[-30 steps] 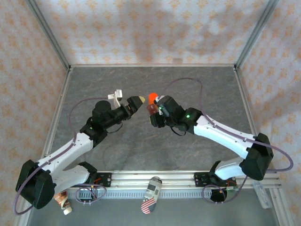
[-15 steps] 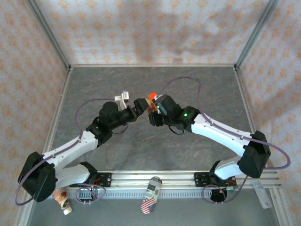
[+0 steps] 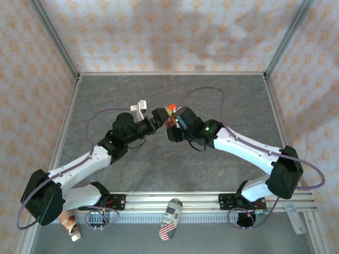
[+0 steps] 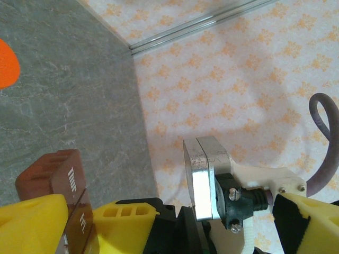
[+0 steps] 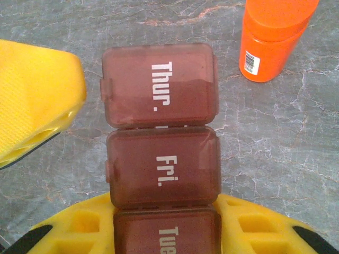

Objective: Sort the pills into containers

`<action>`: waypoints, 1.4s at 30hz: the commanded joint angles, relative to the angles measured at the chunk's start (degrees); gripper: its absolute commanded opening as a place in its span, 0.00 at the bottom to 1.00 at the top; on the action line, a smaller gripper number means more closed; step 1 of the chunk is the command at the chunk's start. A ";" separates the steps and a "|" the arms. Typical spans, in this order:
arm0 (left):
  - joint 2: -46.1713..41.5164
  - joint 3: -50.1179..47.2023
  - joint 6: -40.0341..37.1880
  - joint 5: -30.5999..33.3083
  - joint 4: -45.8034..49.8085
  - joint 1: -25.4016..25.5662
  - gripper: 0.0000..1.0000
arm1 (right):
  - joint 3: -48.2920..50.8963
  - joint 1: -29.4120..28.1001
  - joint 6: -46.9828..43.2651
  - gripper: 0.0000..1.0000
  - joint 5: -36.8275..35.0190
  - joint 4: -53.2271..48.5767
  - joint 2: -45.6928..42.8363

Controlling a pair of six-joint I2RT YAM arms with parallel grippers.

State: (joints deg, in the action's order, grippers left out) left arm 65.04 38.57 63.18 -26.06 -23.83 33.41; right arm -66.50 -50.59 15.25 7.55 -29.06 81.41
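**Right gripper (image 5: pixel 164 233) presenting the box (image 5: pixel 161 153) to the left gripper (image 3: pixel 157 116).**

The right gripper is clamping the box at its nearest compartment, marked "Tue", with one yellow finger (image 5: pixel 58 219) pressing on each long side. The "Fri." and "Thur." compartments are projecting straight out beyond the fingertips. The box is hanging above the table (image 5: pixel 296 159).

The bottle (image 5: pixel 270 37) is standing ahead and to the right of these fingertips, just apart from the far compartment. The left gripper is standing with its jaws spread wide and is holding nothing. One of its fingers (image 5: pixel 37 95) is lying just left of the "Thur." compartment, near it but apparently not touching.

The lids (image 5: pixel 159 100) in view are lying shut. The pills cannot be made out through the dark plastic.

*Handling.* The box is probably behaving as a light, stiff shell of smooth plastic. It is likely to pivot or slip in an end-on pinch when pushed at its far compartment, so the clamp on its sides needs to be firm.

Each lid is carrying a small tab (image 5: pixel 104 87) on the edge facing the left gripper, and that is the likely place to take hold for opening. The snap hinges are probably fragile under a hard pry.

The pills, being tiny and light, are likely to roll and scatter. The box therefore needs to stay level once any lid is open.
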 commanded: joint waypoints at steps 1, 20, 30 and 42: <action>-0.04 1.07 -0.41 2.45 -0.61 0.58 1.00 | -1.00 0.14 0.58 0.22 -0.83 1.20 -0.28; 0.71 0.70 -0.32 4.64 -0.01 1.22 1.00 | -0.08 0.14 1.19 0.21 -0.80 2.42 -1.39; 0.84 -0.16 0.55 6.30 -1.52 1.42 1.00 | 0.70 0.14 1.98 0.21 -0.21 3.22 -1.80; 0.75 -0.23 0.10 7.80 -0.82 1.39 1.00 | 1.04 0.14 2.08 0.21 -0.14 3.39 -2.30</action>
State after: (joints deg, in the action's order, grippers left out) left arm 65.80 38.52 63.57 -19.42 -23.86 34.52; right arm -65.93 -50.59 16.75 7.55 -26.94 81.14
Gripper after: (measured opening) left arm 0.997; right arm 0.369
